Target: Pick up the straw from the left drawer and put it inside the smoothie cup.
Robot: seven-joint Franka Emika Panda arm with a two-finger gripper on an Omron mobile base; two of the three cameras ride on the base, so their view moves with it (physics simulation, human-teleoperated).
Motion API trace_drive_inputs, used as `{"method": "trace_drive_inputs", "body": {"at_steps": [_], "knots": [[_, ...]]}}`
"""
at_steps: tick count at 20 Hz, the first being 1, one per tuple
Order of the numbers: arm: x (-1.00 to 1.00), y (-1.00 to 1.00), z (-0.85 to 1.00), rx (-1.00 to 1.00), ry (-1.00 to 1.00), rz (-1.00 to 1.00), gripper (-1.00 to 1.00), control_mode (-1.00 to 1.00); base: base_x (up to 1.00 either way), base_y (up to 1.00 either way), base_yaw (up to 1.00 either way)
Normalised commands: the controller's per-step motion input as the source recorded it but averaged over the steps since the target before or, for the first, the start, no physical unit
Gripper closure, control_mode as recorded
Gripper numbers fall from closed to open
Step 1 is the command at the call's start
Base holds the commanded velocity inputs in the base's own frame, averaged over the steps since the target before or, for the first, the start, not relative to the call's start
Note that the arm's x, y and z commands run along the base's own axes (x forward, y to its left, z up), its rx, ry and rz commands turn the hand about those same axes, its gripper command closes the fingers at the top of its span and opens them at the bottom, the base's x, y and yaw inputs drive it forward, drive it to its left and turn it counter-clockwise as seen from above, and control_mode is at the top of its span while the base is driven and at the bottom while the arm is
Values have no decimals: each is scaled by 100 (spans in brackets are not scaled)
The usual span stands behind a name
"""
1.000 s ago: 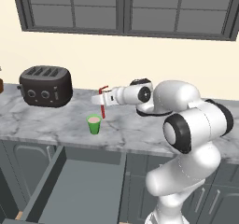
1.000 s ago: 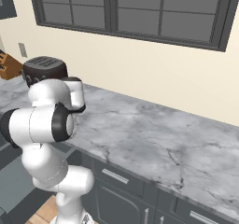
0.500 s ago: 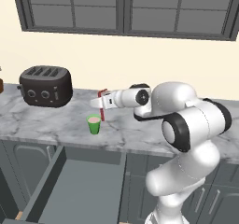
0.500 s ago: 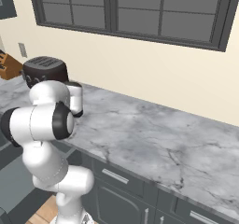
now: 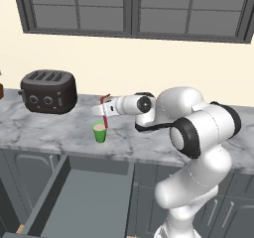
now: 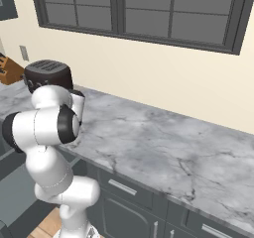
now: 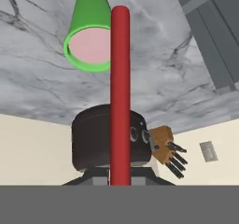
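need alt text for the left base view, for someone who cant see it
A white robot arm reaches left over a grey marble counter, its gripper shut on a red straw held upright just above a small green smoothie cup. A black toaster stands at left; an open grey drawer lies below.

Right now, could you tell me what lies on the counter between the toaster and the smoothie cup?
Nothing: in the left base view, only bare marble counter lies between the toaster and the smoothie cup.

The counter looks like polished grey-veined marble, the straw and cup smooth matt plastic, the toaster matt black.
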Motion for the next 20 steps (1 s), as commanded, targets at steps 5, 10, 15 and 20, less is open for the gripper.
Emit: {"method": "trace_drive_inputs", "body": {"at_steps": [5, 10, 15, 20], "knots": [[0, 0, -40, -4, 0, -4, 100, -100, 0, 0, 0], [0, 0, -10, 0, -1, -3, 100, -100, 0, 0, 0], [0, 0, 22, 0, -6, -3, 100, -100, 0, 0, 0], [7, 0, 13, 0, -8, 0, 100, -100, 0, 0, 0]]}}
